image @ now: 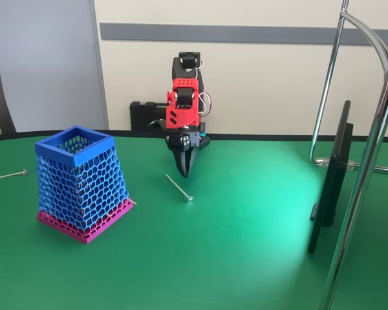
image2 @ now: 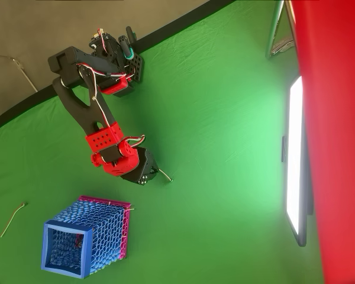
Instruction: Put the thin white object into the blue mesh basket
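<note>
The green table (image: 246, 258) carries the blue mesh basket (image: 81, 181) at the left in the fixed view. The gripper (image: 184, 173) points down near the far end of the thin white object (image: 179, 187), fingers together, empty. The stick lies flat on the table, apart from the basket.

A green felt-like tabletop (image: 258, 258) with a black rim is spreading across the fixed view, and a bright patch of light is pooling right of its centre. A cream wall (image: 265, 77) is standing behind it, carrying a grey horizontal strip (image: 220, 32). A pale grey panel (image: 45, 64) is filling the left corner. A chrome tube frame (image: 368, 148) is rising at right, beside a dark flat screen (image: 333, 174), seen edge-on, possibly a monitor.
</note>
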Robot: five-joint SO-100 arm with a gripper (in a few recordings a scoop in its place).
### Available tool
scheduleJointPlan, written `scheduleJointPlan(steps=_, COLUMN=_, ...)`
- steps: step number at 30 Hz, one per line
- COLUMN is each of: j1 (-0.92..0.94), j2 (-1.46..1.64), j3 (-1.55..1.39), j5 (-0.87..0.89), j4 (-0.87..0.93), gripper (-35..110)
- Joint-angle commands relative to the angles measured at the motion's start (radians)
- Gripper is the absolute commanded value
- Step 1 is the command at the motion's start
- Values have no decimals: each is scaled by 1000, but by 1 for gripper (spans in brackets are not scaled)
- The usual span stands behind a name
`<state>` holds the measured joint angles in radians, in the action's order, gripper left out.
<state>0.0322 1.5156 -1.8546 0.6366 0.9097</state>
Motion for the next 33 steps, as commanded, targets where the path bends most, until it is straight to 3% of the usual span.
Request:
scheduleJointPlan(steps=1, j1=-12, j2=-11, j3=54, j5=23, j4=3, gripper=8)
scheduleJointPlan(steps=5, j1=-29, j2=-40, j3=74, j5=69, j4=3, gripper=18)
scheduleJointPlan(steps=10, j1=-34, j2=-95, j3=114, j5=117, j4=5, gripper=19)
scheduleJointPlan(steps=33, j1=-67, j2=-318, j3=288, j5=261, j4=51, gripper=14)
